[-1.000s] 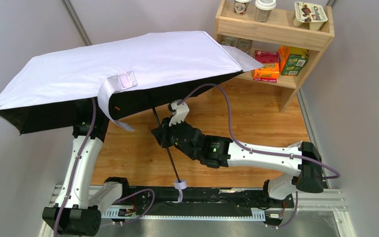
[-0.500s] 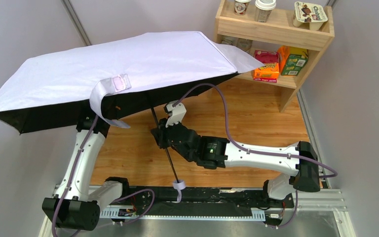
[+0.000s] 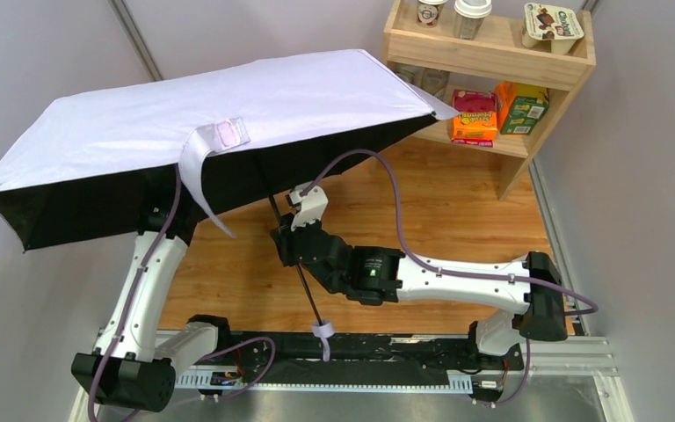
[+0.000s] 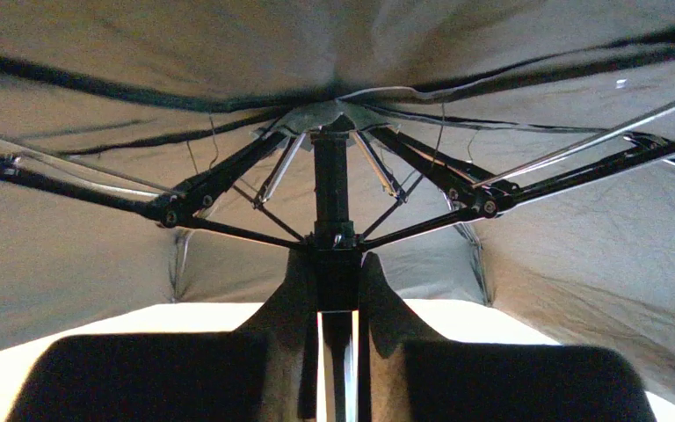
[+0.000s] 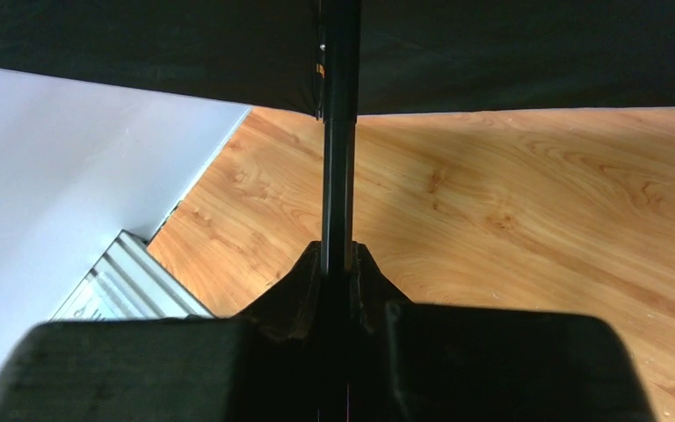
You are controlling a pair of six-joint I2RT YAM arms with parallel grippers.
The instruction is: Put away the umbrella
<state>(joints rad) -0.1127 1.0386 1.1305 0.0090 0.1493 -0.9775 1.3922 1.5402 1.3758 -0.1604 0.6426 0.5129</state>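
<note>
My left gripper (image 4: 337,299) and right gripper (image 5: 338,264) each pinch the shaft (image 5: 338,176), but the umbrella (image 3: 228,114) at twelve o'clock spreads fully open, collapsing and stowing undone.

top looks down; 2 wrist views hug umbrella shaft (image 5: 338,176).

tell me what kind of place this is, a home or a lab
Most likely a robotics lab cell staged as a room: plain grey partition walls, two robot arms on a metal rail, and a wooden shelf stocked with snack boxes and cups.
</note>
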